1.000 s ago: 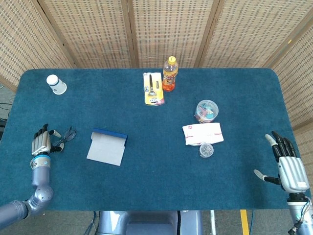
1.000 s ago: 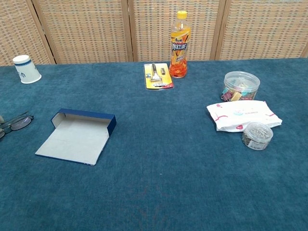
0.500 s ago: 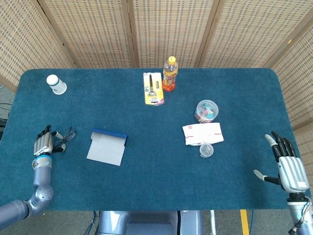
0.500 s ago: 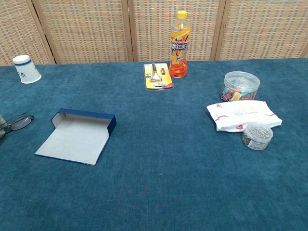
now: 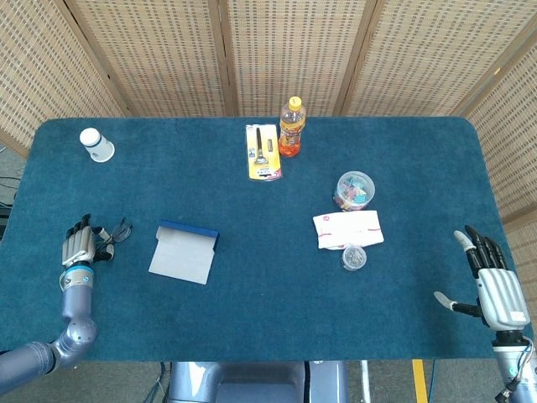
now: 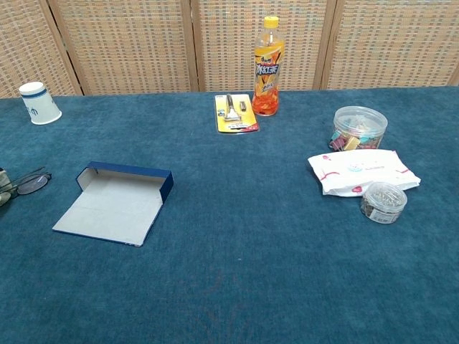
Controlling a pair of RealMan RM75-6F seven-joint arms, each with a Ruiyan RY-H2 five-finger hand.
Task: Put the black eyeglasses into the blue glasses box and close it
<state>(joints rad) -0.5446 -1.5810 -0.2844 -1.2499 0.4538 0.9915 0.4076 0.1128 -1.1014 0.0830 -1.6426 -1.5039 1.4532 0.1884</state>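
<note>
Head view: pickup step, left hand touching glasses, grip unclear; right hand spread, empty; next, lift toward open box.

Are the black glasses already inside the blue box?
No, the blue glasses box lies open with nothing in it, and the black eyeglasses are on the table beside it, at the left hand.

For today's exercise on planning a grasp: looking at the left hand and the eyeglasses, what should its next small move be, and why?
Probably close the left hand on the black eyeglasses and lift. Its fingers already lie against the near end of the frame, the glasses still rest on the table, and the blue glasses box lies open just beside them.
</note>
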